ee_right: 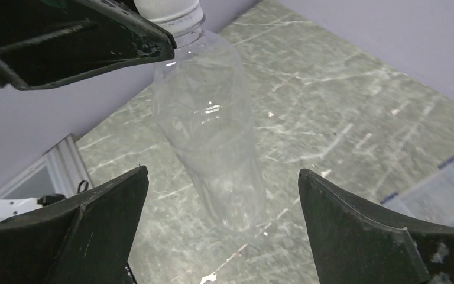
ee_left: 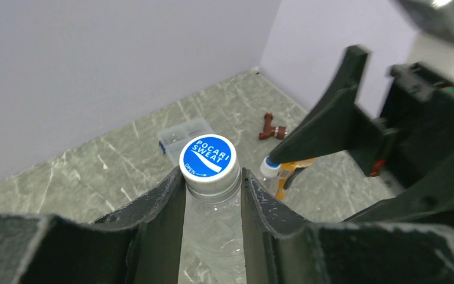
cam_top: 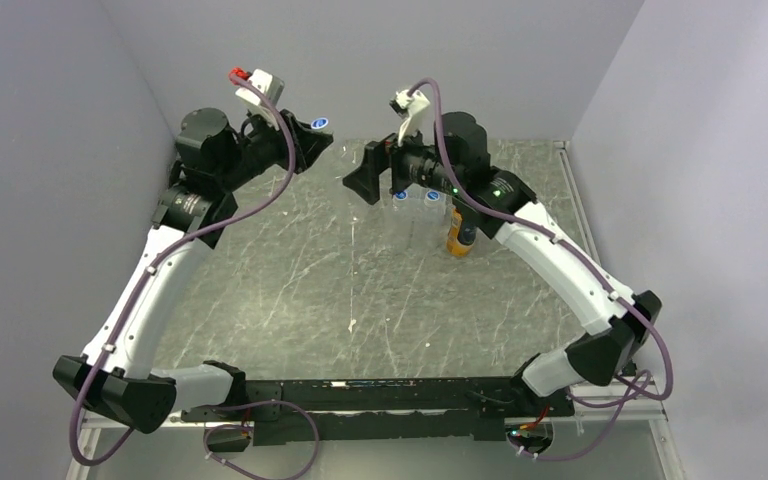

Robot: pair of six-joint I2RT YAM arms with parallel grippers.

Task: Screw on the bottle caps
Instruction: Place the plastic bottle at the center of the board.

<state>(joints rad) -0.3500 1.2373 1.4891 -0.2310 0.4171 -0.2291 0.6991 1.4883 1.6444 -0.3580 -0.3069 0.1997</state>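
Left wrist view: clear bottle, blue cap fitted, is clamped at the neck by left pincer. Right pincer is seen spread wide apart, bottle untouched.

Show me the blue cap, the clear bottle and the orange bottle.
blue cap [ee_left: 208, 157], left wrist view, on its printed top.
clear bottle [ee_right: 213, 136], right wrist view, mid-body.
orange bottle [cam_top: 456, 243], top view, on its lower body.

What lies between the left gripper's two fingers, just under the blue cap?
The neck of a clear bottle, clamped by the left gripper, with the blue cap sitting on top. The left wrist view shows it best.
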